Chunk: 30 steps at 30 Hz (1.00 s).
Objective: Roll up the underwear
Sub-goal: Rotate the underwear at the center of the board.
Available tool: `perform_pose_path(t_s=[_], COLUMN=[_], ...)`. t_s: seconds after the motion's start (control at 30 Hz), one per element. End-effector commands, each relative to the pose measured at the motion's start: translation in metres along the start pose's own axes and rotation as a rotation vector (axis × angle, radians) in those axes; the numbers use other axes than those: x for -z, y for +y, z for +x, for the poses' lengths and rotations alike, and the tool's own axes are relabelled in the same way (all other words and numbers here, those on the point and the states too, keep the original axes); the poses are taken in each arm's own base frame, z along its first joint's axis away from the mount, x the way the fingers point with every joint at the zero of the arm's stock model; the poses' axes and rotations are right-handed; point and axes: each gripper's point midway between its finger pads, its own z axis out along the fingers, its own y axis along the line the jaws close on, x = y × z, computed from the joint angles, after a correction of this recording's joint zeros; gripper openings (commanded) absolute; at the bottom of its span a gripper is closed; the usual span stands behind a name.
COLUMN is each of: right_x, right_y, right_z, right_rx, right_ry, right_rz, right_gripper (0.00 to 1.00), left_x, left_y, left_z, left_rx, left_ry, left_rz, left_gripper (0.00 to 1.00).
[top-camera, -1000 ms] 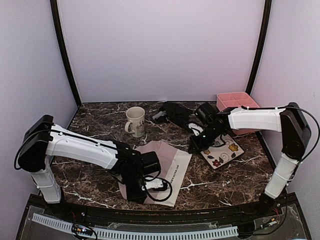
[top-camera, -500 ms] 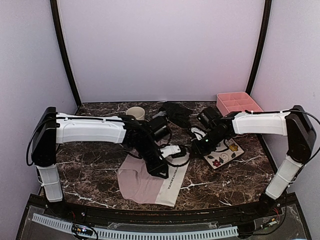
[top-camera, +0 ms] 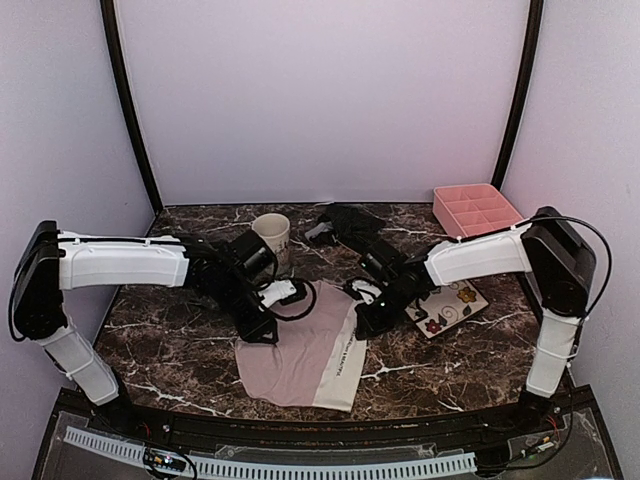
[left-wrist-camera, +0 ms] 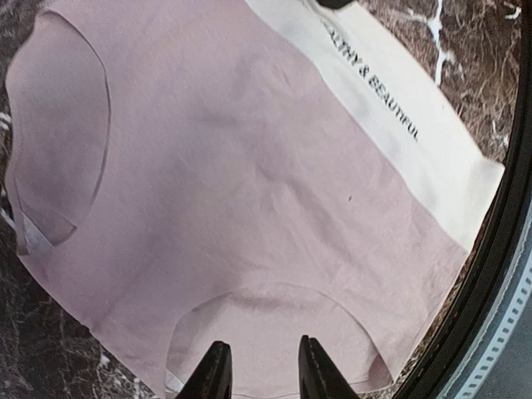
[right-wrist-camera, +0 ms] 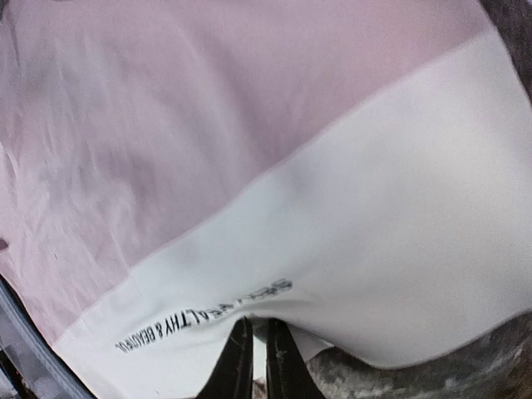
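Dark marbled tabletop (top-camera: 180, 365) fills the top view, with the pink underwear (top-camera: 295, 360) spread flat toward 6 o'clock and the black underwear (top-camera: 352, 222) bunched toward 12 o'clock; the left gripper (top-camera: 260, 325) sits at the pink cloth's 10 o'clock edge and the right gripper (top-camera: 365, 322) at its 2 o'clock corner. From the left wrist, the left gripper (left-wrist-camera: 262, 378) has its fingers apart above a leg hem at 6 o'clock, holding nothing. From the right wrist, the right gripper (right-wrist-camera: 259, 357) is nearly closed, pinching the edge of the white waistband (right-wrist-camera: 374, 233) at 6 o'clock.
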Motion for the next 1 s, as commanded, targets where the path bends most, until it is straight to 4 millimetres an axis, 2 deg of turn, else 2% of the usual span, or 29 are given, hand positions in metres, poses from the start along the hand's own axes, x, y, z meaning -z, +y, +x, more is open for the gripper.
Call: perform_pose_path(t_s=[0.0,0.13,0.17,0.23,0.33,0.4,0.53,0.6,0.73,0.77,0.87,0.97], right_x=[-0.019,-0.010,-0.003,0.008,0.026,0.040,0.073,0.085,0.109,0.105,0.112,0.110], right_y=[-0.040,-0.061,-0.060,-0.055,-0.044,-0.041,-0.040,-0.044,-0.053,-0.058,-0.060,-0.056], right_z=[-0.008,-0.036,-0.051,-0.066,-0.074,-0.072,-0.061,-0.052,-0.034,-0.024,-0.007,0.005], right_rx=[0.009,0.002,0.017,0.045,0.064,0.054,0.022,0.007,-0.024,-0.033,-0.033,-0.024], right_ry=[0.029,-0.011,-0.036,-0.061,-0.097,-0.114,-0.164,-0.172,-0.190,-0.165,-0.155,-0.144], right_rz=[0.118,0.129,0.122,0.112,0.082,0.076,0.065,0.077,0.086,0.093,0.098,0.067], right_gripper=[0.09,0.08,0.08,0.09,0.10,0.11,0.12,0.13,0.13,0.13,0.14,0.14], left_x=[0.001,-0.018,-0.024,-0.040,-0.064,-0.074,-0.089,-0.096,-0.106,-0.108,-0.107,-0.095], left_y=[-0.007,-0.026,-0.032,-0.046,-0.063,-0.076,-0.115,-0.141,-0.192,-0.201,-0.218,-0.213], left_z=[0.011,0.018,0.019,0.024,0.029,0.026,0.017,0.005,-0.038,-0.048,-0.073,-0.070], left_rx=[-0.041,-0.113,-0.135,-0.177,-0.206,-0.213,-0.264,-0.288,-0.363,-0.373,-0.399,-0.387], left_ry=[-0.002,0.052,0.069,0.115,0.180,0.198,0.216,0.206,0.129,0.115,0.088,0.119], left_rz=[-0.012,0.005,0.006,0.020,0.043,0.074,0.180,0.252,0.373,0.401,0.435,0.405], left_gripper=[0.30,0.29,0.29,0.28,0.26,0.24,0.19,0.17,0.16,0.15,0.17,0.24])
